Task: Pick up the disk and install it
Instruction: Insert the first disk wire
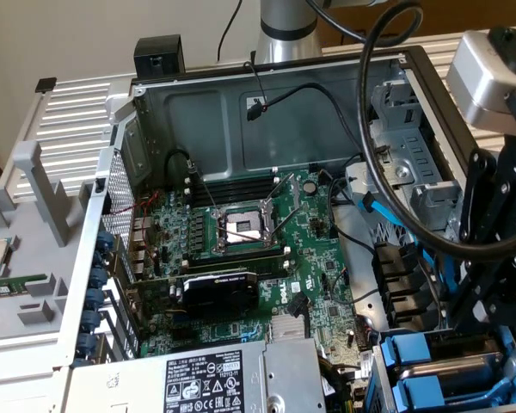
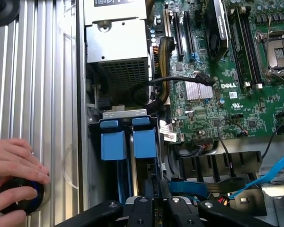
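My gripper hangs over the drive bay at the exterior view's lower right. In the wrist view its fingers stand close together, empty and clear of a blue-framed carrier, the disk. The disk stands on edge in the bay, and its label is hidden. A second blue tray sits right beside it in the bay. From the exterior view both blue carriers lie under the gripper, beside the motherboard.
A silver power-supply box borders the bay. Black cables loop from the arm across the case's right side, and a blue cable runs nearby. A person's hand rests on a black knob on the ribbed panel.
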You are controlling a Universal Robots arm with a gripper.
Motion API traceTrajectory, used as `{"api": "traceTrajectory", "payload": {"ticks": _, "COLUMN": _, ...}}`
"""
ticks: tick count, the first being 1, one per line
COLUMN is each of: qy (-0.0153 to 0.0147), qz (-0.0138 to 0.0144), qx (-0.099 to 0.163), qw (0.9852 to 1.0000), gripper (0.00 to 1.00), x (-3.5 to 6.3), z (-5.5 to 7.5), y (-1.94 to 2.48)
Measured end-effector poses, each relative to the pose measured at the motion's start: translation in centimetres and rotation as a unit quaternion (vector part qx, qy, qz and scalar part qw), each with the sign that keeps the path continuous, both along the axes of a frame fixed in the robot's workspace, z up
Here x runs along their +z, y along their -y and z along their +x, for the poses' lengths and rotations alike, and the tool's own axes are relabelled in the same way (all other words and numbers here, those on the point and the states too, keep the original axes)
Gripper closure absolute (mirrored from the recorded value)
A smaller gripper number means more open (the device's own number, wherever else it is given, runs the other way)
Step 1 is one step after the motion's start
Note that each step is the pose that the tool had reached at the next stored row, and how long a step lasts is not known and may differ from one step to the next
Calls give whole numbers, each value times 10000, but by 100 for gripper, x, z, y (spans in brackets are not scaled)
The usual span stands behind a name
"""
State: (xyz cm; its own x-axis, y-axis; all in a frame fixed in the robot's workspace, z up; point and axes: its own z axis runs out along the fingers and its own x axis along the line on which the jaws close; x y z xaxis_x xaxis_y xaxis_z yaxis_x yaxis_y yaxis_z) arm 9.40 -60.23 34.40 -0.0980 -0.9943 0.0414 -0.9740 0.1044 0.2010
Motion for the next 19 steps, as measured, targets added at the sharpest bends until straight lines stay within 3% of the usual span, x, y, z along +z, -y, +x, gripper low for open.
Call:
{"api": "traceTrajectory", "payload": {"ticks": 11, "qy": 43, "qz": -27, "qx": 8, "qw": 10000, "gripper": 83, "x": -6, "z": -27, "y": -13}}
{"api": "traceTrajectory", "payload": {"ticks": 19, "qy": 54, "qz": -92, "qx": 19, "qw": 9999, "gripper": 83, "x": -13, "z": -27, "y": -38}}
